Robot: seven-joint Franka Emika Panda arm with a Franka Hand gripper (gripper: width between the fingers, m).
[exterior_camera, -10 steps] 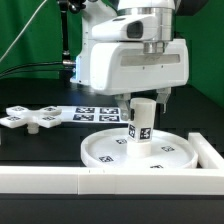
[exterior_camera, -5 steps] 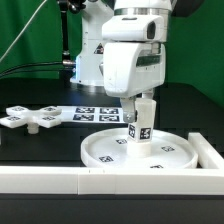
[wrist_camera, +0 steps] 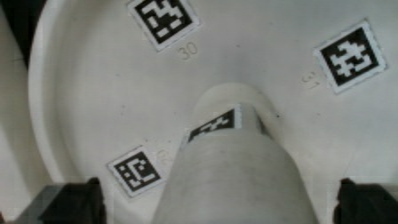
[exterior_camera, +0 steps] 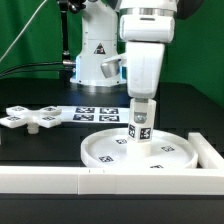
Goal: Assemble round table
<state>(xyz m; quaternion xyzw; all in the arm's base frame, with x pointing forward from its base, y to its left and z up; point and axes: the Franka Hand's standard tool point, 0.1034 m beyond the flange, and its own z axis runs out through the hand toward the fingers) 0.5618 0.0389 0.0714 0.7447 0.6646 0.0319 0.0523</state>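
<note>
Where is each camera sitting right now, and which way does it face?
Exterior view: off the arm, set low, looking across the white border wall at the round disc with the post standing on it; it shows the arm and the open end effector over the post.
Wrist view: on the wrist, looking down along the post onto the round disc; only the dark fingertips show, either side of the post.
Shared: post, round disc, end effector.

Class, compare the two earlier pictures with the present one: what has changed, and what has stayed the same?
The gripper turned about its upright axis above the post, staying open; nothing was grasped or released. The post, disc and cross-shaped piece stayed put.
</note>
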